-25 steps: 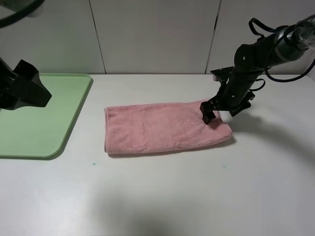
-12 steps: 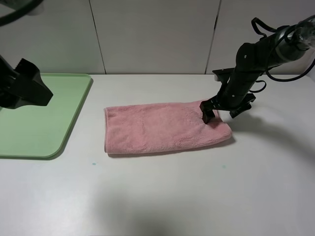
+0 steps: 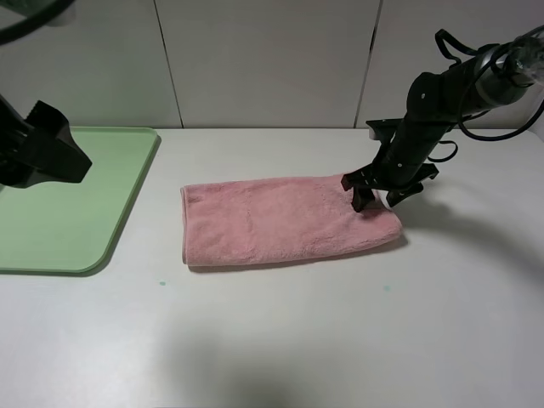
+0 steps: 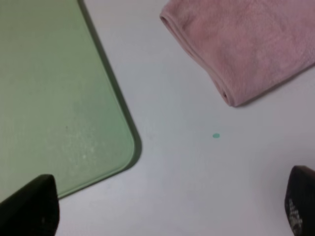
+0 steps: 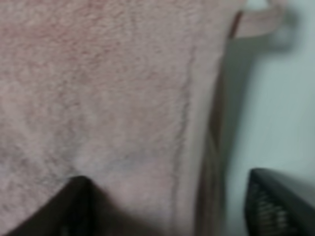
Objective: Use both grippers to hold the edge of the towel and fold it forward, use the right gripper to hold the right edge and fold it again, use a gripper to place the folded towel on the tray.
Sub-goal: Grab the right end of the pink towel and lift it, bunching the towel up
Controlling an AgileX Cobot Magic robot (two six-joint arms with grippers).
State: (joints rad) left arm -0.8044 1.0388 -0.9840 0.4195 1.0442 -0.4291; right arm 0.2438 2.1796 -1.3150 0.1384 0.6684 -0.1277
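The pink towel [image 3: 280,219] lies folded once as a long strip in the middle of the white table. My right gripper [image 3: 374,197] is down at its far right corner, open. In the right wrist view the towel [image 5: 108,88] fills most of the frame, with one finger [image 5: 74,201] over the cloth and the other finger [image 5: 280,196] over the bare table beyond the towel's edge. My left gripper [image 3: 51,157] hangs open and empty above the green tray [image 3: 76,212]. The left wrist view shows the tray's corner [image 4: 49,93] and the towel's left end [image 4: 251,44].
The tray sits at the left edge of the table. A small green dot [image 3: 160,283] marks the table in front of the towel's left end. A white panelled wall [image 3: 272,59] runs behind the table.
My right gripper has turned slightly at the towel's right corner, so both fingers now show. The towel and the left arm have not moved.
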